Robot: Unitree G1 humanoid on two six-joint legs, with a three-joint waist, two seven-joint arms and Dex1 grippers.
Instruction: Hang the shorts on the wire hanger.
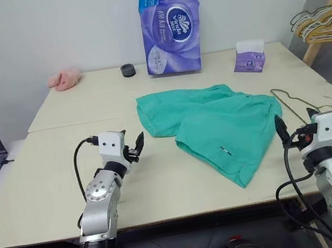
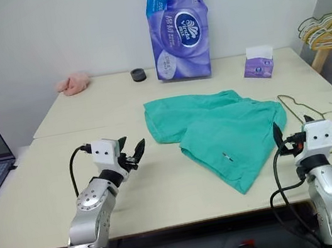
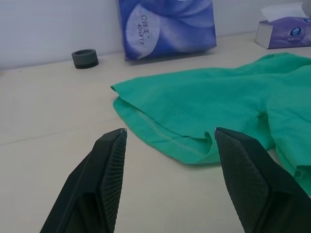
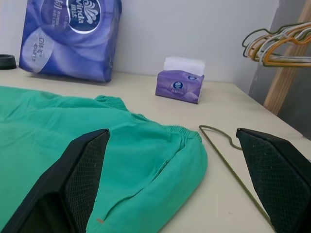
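The teal-green shorts (image 2: 222, 135) lie spread flat on the pale counter (image 2: 163, 182), with the thin wire hanger (image 2: 307, 108) just beside their waistband end. The left hand (image 2: 131, 152) hovers open, well short of the shorts' near leg, and the right hand (image 2: 291, 130) stands wide open by the hanger. Along the back sit a purple tissue-roll pack (image 2: 179, 29), a small tissue box (image 2: 258, 63), a dark ring (image 2: 138, 74) and a pink cloth (image 2: 73, 83).

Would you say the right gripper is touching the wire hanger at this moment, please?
Apart. In the right wrist view the right gripper stands open, and the wire hanger lies flat on the table between its fingers, with bare tabletop on either side of the wire.
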